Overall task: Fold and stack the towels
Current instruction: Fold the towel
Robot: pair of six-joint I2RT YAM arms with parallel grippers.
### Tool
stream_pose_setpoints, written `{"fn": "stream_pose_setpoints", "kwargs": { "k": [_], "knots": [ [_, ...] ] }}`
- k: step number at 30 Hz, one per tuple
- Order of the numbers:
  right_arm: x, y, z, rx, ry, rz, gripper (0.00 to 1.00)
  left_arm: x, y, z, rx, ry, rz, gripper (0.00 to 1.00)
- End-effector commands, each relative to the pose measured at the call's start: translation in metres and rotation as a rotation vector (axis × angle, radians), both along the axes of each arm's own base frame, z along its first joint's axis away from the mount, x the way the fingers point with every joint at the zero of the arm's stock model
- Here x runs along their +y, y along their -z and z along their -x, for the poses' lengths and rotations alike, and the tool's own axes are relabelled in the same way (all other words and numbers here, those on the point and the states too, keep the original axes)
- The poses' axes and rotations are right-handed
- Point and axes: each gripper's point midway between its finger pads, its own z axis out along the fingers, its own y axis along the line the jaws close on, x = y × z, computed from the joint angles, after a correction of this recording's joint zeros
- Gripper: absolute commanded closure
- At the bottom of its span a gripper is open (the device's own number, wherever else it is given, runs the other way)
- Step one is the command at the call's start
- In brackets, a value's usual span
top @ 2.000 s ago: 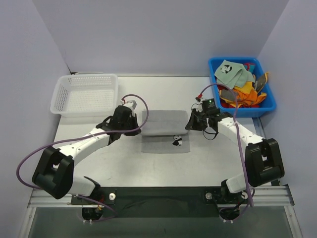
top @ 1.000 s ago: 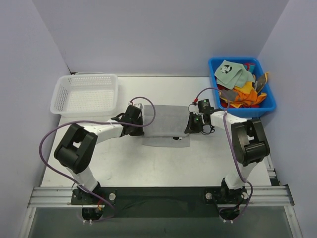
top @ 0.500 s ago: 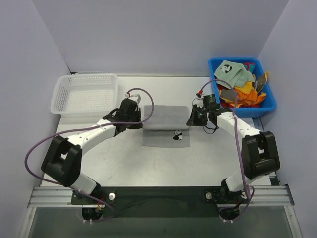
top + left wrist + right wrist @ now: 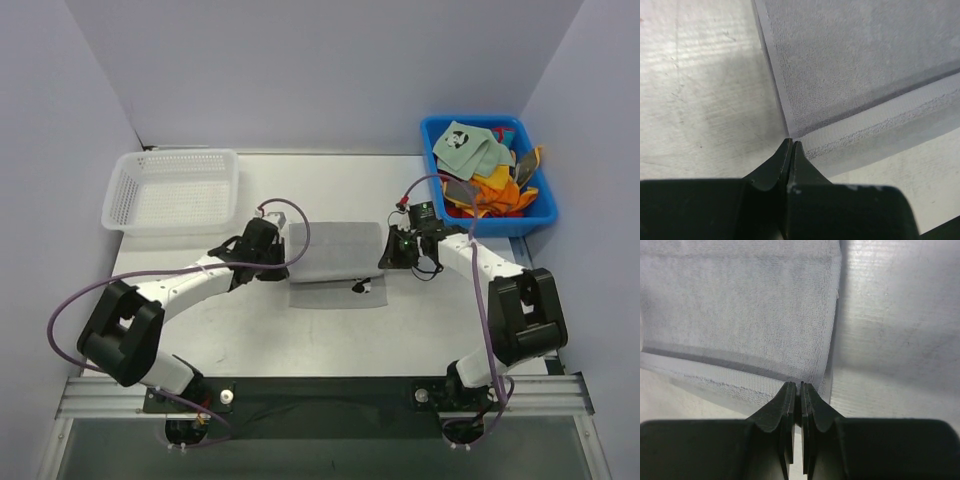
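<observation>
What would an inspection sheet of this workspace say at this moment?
Surface: white table, scuffed; no spills seen.
Job's things: grey towel mid-table, half folded, its panda print partly covered; more towels heaped in the blue bin at far right.
Clutter: white basket at far left.
Grippers: left gripper and right gripper both shut, each pinching a corner of the grey towel's upper layer.
Cables: purple cables loop from both arms.
Surroundings: plain walls on three sides; nothing else seen.

The towel (image 4: 335, 250) on the white desk (image 4: 300, 335) is grey, with a small black-and-white panda print. The bin (image 4: 495, 228) is blue, its cloths (image 4: 495, 188) pale green, orange and red. The mesh basket (image 4: 118, 195) is white.
</observation>
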Motion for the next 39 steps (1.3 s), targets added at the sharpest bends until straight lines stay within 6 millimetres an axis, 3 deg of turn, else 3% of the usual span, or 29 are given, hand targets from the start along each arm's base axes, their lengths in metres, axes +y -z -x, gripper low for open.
{"fn": "stream_pose_setpoints", "kwargs": {
  "k": [1,4,8,17,21,25,28,33,38,39],
  "knots": [
    [-0.016,0.025,0.013,0.078,0.021,0.074,1.00,0.001,0.025,0.008,0.050,-0.012,-0.033,1.00],
    [-0.018,0.035,0.018,0.109,0.016,0.082,1.00,0.001,0.039,0.015,0.082,-0.018,-0.045,1.00],
    [-0.019,0.039,0.025,0.121,0.008,0.087,0.96,0.002,0.041,0.021,0.090,-0.022,-0.036,1.00],
    [-0.019,0.034,0.024,0.097,-0.007,0.086,1.00,0.002,0.022,0.019,0.026,-0.016,-0.025,1.00],
    [-0.018,0.012,0.003,0.024,0.006,0.079,1.00,0.002,0.005,0.000,-0.018,-0.023,-0.059,1.00],
    [-0.018,-0.030,-0.027,-0.081,0.030,0.067,1.00,-0.002,-0.035,-0.026,-0.093,-0.039,-0.053,1.00],
    [-0.017,-0.054,-0.036,-0.132,0.030,0.062,1.00,-0.004,-0.062,-0.033,-0.141,-0.036,-0.036,1.00],
    [-0.018,-0.079,-0.029,-0.182,0.037,0.046,1.00,0.001,-0.088,-0.025,-0.180,-0.042,-0.009,1.00],
    [-0.023,-0.074,-0.009,-0.168,0.048,0.042,1.00,0.005,-0.097,-0.009,-0.184,-0.049,0.038,1.00],
    [-0.023,-0.075,-0.006,-0.172,0.052,0.041,1.00,0.006,-0.090,-0.004,-0.168,-0.043,0.036,1.00]
  ]
}}
